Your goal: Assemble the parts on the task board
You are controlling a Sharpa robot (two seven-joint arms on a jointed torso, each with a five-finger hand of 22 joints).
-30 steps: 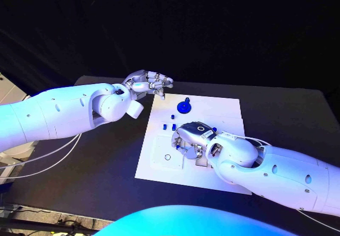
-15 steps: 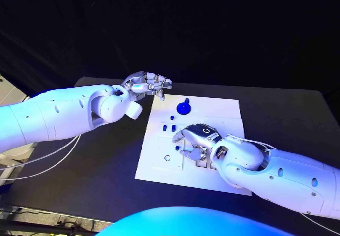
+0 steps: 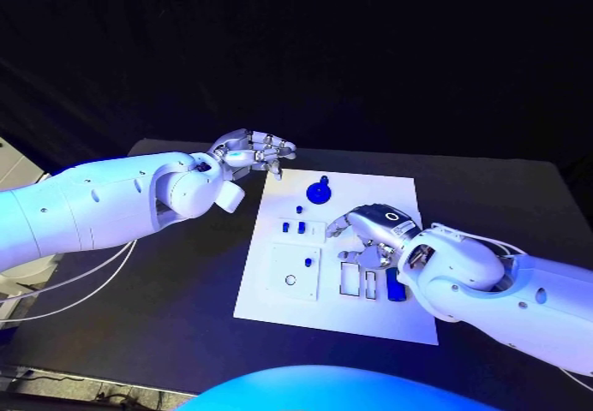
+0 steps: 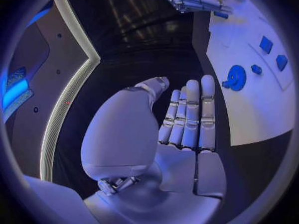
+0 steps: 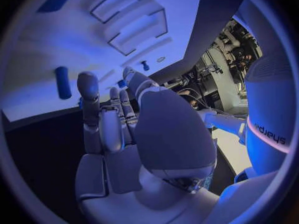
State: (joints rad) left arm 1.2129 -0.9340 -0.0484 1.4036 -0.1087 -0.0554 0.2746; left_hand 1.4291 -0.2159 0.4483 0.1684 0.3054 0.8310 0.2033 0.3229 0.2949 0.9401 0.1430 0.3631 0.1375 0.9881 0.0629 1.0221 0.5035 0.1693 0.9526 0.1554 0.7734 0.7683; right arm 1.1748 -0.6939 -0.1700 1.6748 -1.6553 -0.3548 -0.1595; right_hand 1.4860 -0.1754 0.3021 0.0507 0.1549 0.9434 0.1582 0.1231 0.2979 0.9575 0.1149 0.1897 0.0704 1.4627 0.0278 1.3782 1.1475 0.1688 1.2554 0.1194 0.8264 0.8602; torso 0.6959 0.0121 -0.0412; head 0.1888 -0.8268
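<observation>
Two white arms reached over a black table (image 3: 173, 291), and a white board (image 3: 371, 193) lay flat in the middle of it. The left hand (image 3: 254, 150) hung above the table just past the board's far left corner. Its fingers (image 4: 190, 114) were straight and close together, with the thumb a little apart, and it held nothing. The right hand (image 3: 371, 235) was low over the middle of the board, palm down. Its fingers (image 5: 93, 102) were bent a little and close together, and I could see nothing in them, and the tips did not touch the board. A round blue part (image 3: 320, 189) with a small knob stood near the far edge of the board. Some small blue parts (image 3: 293, 228) sat in a row just left of the right hand, and one tiny blue peg (image 3: 301, 209) stood between them and the round part. A long blue part (image 3: 396, 285) lay on the board near its right side, close to the right wrist, next to the white slots (image 3: 358, 281). A small ring (image 3: 290, 279) sat in a square plate on the board's left side.
</observation>
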